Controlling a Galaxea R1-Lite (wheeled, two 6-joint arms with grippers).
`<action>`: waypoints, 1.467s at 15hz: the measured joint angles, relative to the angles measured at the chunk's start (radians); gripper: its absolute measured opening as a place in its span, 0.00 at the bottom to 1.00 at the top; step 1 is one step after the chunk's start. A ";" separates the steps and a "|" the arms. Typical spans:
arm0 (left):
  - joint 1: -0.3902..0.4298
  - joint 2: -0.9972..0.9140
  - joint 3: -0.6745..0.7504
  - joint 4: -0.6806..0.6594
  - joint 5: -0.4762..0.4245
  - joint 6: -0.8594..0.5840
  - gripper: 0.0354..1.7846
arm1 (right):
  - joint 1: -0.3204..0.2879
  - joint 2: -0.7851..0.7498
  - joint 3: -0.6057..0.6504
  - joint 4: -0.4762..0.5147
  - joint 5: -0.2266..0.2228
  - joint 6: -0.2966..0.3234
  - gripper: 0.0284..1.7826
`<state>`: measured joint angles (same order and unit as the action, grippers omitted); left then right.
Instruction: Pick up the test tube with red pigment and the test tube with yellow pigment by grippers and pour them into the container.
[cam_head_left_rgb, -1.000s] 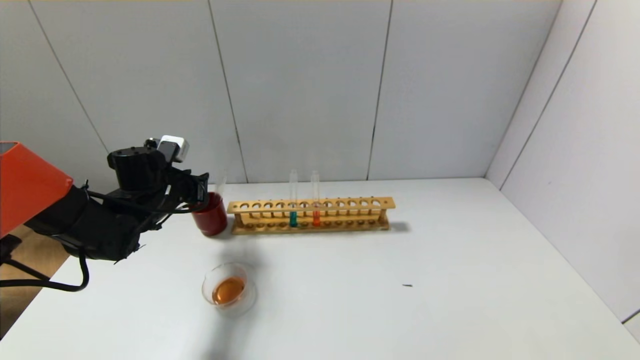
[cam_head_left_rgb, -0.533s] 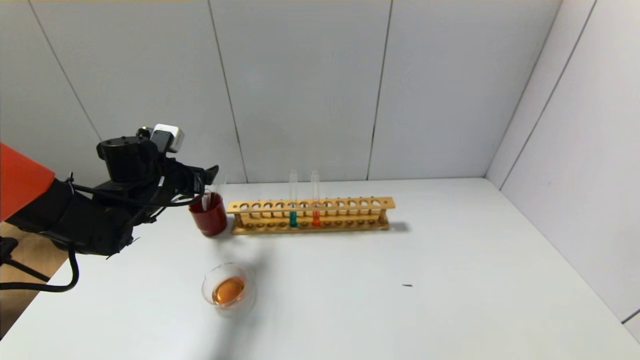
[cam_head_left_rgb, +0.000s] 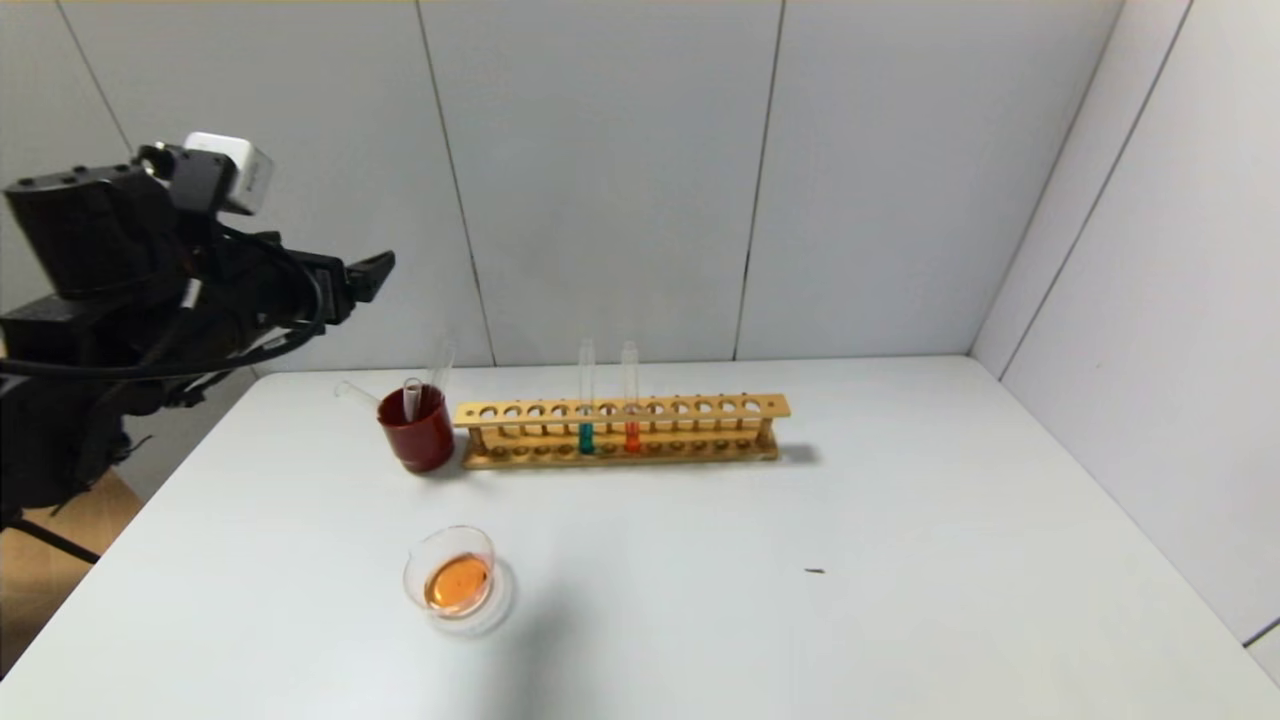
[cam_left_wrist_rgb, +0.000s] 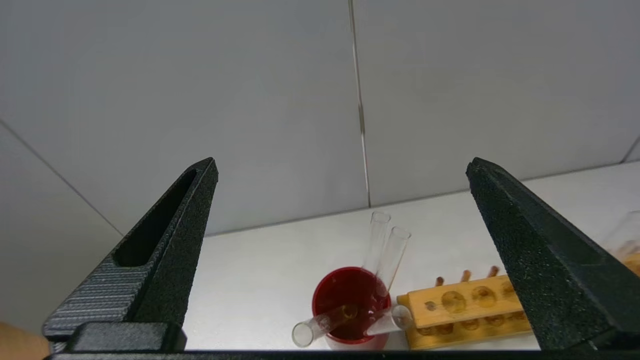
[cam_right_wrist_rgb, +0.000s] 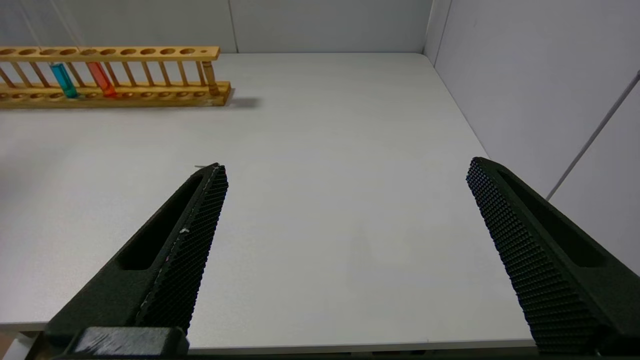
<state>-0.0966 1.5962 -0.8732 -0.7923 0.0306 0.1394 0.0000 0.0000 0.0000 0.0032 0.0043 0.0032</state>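
Your left gripper (cam_head_left_rgb: 360, 280) hangs high over the far left of the table (cam_head_left_rgb: 900, 560), above and left of the dark red cup (cam_head_left_rgb: 420, 435), with its jaws spread wide and nothing between them. That cup holds several clear tubes that look emptied, leaning against its rim. The container (cam_head_left_rgb: 455, 580) sits near the front of the table, well apart from the cup, with an orange pool in its bottom, so judge the pouring as largely done and the step in hand as clearing away after dropping a spent tube. No tube with yellow pigment shows anywhere. One test tube with red pigment (cam_head_left_rgb: 631, 425) stands upright in the wooden rack (cam_head_left_rgb: 700, 408), just beside the teal tube (cam_head_left_rgb: 586, 425). If another pour is wanted, your next move calls for a descent onto the red tube's upper part, keeping clear of the teal neighbour, then a straight lift out of its hole. Your right gripper (cam_right_wrist_rgb: 345, 200) waits well above the right front of the table, jaws released and empty. There is wide open room to the right of the rack; on the left, mind the cup's leaning tubes and the near table edge beside the container.
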 joint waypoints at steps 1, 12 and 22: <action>0.000 -0.091 0.037 0.016 0.002 0.000 0.98 | 0.000 0.000 0.000 0.000 0.000 0.000 0.98; 0.078 -1.287 0.506 0.419 -0.091 -0.008 0.98 | 0.000 0.000 0.000 0.000 0.000 0.000 0.98; 0.102 -1.596 0.867 0.807 -0.064 0.030 0.98 | 0.000 0.000 0.000 0.000 0.000 0.000 0.98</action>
<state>0.0057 0.0000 -0.0066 0.0143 -0.0336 0.1691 0.0000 0.0000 0.0000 0.0032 0.0038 0.0032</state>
